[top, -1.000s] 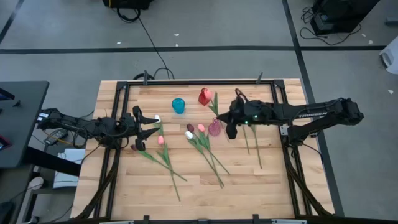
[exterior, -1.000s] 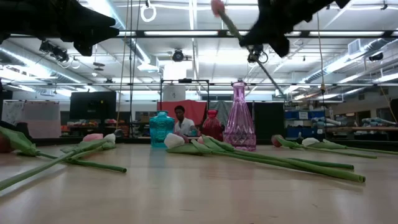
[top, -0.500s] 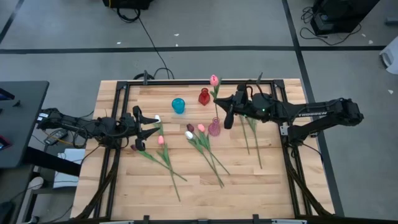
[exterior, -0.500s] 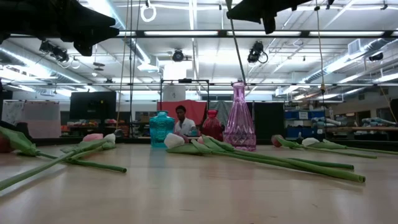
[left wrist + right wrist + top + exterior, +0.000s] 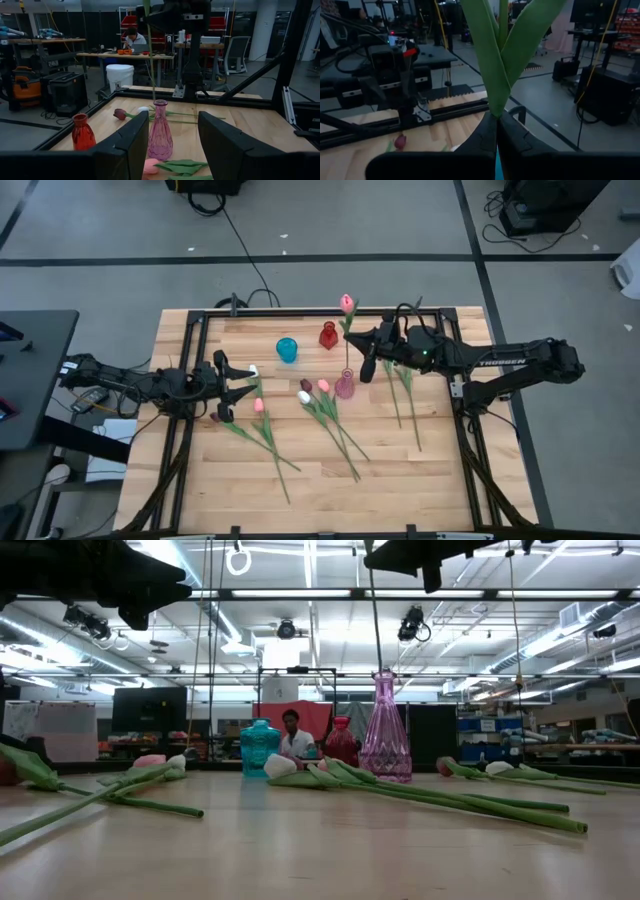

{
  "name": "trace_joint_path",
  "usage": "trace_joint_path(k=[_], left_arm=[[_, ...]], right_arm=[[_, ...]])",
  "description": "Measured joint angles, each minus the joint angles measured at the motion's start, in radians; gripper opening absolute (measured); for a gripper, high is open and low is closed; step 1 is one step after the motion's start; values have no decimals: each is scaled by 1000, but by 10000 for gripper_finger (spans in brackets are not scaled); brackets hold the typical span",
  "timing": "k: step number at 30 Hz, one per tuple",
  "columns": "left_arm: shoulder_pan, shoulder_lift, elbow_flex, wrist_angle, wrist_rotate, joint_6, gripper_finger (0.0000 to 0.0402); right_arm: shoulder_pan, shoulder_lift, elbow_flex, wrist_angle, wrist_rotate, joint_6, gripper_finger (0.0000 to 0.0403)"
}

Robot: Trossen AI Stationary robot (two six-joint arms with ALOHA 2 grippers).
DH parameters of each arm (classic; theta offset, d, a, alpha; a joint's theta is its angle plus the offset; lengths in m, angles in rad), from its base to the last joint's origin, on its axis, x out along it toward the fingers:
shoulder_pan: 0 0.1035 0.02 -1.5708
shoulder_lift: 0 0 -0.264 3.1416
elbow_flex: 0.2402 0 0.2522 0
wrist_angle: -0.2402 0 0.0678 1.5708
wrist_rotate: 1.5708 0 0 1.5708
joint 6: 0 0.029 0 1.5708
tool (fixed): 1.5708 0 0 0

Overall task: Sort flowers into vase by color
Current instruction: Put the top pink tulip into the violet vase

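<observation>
My right gripper (image 5: pixel 364 367) is shut on a pink tulip (image 5: pixel 346 304) above the pink vase (image 5: pixel 344 386). The tulip stands upright with its head at the top. In the low view its thin stem (image 5: pixel 374 625) runs straight down to the pink vase's (image 5: pixel 385 730) mouth; whether its end is inside, I cannot tell. My left gripper (image 5: pixel 237 386) waits open over the table's left part. It faces the pink vase (image 5: pixel 160 131) and the red vase (image 5: pixel 82 132). The other tulips lie flat on the table in three groups. My right gripper pinches the tulip's stem just below its two green leaves (image 5: pixel 495 111), between the two fingers (image 5: pixel 512 137). The fingers lie across the stem and come about level from the table's right side. The tulip is lifted clear of the table and upright, with its lower stem (image 5: pixel 149 60) hanging below the fingers.
A blue vase (image 5: pixel 287 349) and a red vase (image 5: pixel 328 335) stand toward the far edge, beside the pink one. Tulips (image 5: pixel 262 423) lie by the left gripper, in the middle (image 5: pixel 330 418) and on the right (image 5: pixel 407 398). A person sits in the room beyond (image 5: pixel 292 735).
My right gripper has risen and shifted slightly toward the far edge, turning as it went. The pink tulip has swung from a slant to upright, its head now over the far side and its stem end over the pink vase. In the last half second it barely moved.
</observation>
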Motion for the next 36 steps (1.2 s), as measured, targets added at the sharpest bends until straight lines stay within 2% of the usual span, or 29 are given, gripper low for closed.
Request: trace_joint_path(k=[15, 20, 36], left_arm=[[0, 0, 0, -2, 0, 0, 176], [0, 0, 0, -2, 0, 0, 176], [0, 0, 0, -3, 0, 0, 176]], right_arm=[[1, 0, 0, -9, -8, 34, 11], [4, 0, 0, -6, -41, 62, 11], [18, -3, 0, 6, -34, 44, 11]])
